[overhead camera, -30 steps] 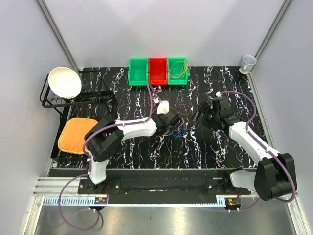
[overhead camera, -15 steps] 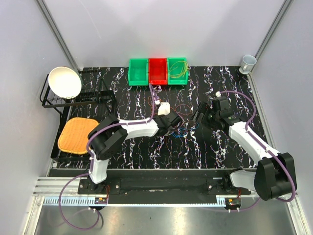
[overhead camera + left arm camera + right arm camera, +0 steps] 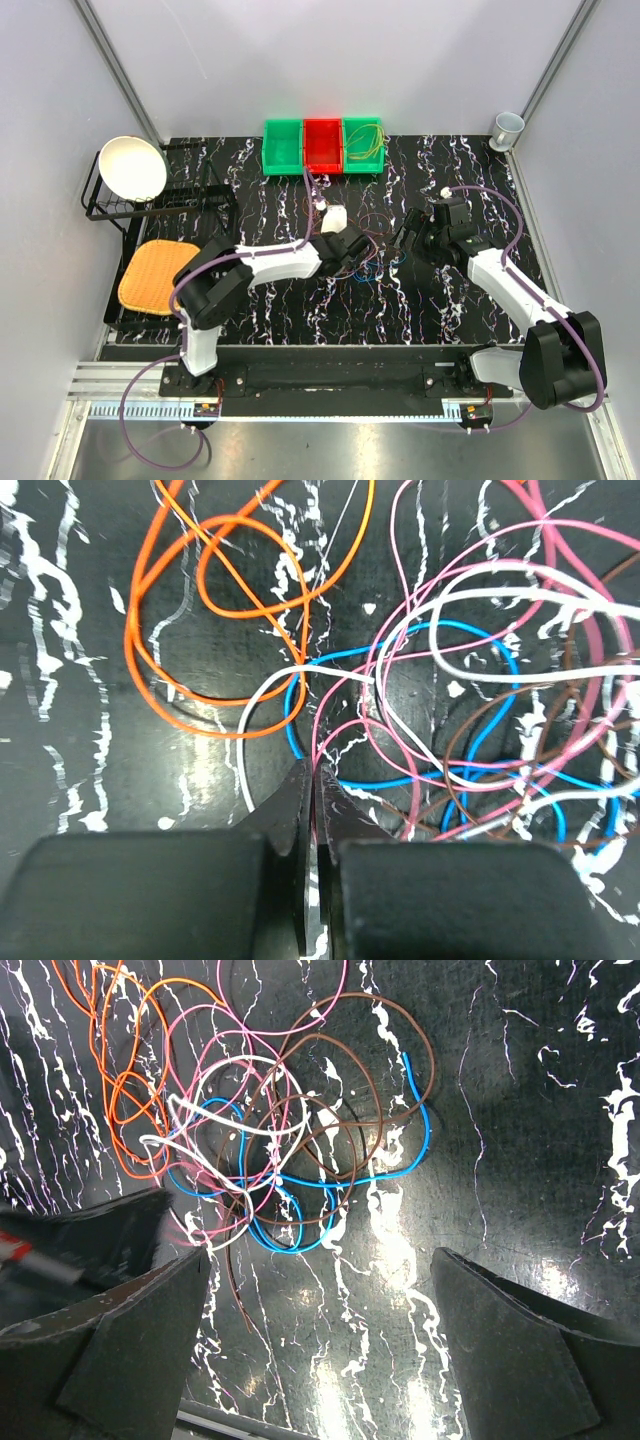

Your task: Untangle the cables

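Note:
The cables [image 3: 372, 252] lie in a loose tangle on the black marbled table between my two arms. The left wrist view shows orange loops [image 3: 200, 580] on the left and pink, white, blue and brown strands [image 3: 480, 590] knotted on the right. My left gripper [image 3: 314, 775] is down at the tangle's near edge, shut, with a pink cable [image 3: 318, 752] running in between its tips. My right gripper [image 3: 320, 1260] hovers wide open just right of the tangle [image 3: 270, 1160], with nothing between its fingers. In the top view the left gripper [image 3: 358, 255] touches the pile and the right gripper [image 3: 403, 240] sits beside it.
Three bins stand at the back: green [image 3: 282, 146], red [image 3: 322, 145], and green [image 3: 362, 145] holding yellow-green wires. A white bowl [image 3: 132, 167] sits on a black rack at left, above an orange mat [image 3: 157, 275]. A cup [image 3: 507, 128] is at the far right corner.
My left gripper has closed from open onto the pink cable at the edge of the tangle. The right gripper has stayed open and almost still.

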Tool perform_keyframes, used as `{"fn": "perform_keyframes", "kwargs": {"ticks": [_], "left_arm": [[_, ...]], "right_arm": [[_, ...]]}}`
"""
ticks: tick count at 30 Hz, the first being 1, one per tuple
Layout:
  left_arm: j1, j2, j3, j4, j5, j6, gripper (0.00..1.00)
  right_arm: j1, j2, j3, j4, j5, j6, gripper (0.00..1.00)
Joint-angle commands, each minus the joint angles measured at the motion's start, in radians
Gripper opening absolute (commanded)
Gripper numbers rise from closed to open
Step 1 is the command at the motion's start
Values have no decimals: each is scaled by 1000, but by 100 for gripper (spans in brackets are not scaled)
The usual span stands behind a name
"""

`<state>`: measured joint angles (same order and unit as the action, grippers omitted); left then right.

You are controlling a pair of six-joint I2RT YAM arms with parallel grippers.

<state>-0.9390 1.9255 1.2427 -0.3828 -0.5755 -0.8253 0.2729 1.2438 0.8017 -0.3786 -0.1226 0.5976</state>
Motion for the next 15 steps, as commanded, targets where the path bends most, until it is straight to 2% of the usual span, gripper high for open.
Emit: {"fn": "perform_keyframes", "kwargs": {"ticks": [1,4,9,12,13,15], "left_arm": [[-4,-137,12,-4,-31,75,0],[-3,-203,43,-7,66,196,0],[-9,-376,164,-111,82,305,0],[-7,-462,295,-162,109,425,0],[-7,-468,398,-212,124,480,0],[-7,-479,501,-267,134,520,0]], "right_arm": [[5,-10,1,37,-2,-10,97],[5,-20,11,29,5,-13,97],[3,-33,25,17,17,-16,97],[3,-41,30,17,29,-16,97],[5,-40,34,18,31,-15,97],[5,-44,42,15,32,-16,97]]}}
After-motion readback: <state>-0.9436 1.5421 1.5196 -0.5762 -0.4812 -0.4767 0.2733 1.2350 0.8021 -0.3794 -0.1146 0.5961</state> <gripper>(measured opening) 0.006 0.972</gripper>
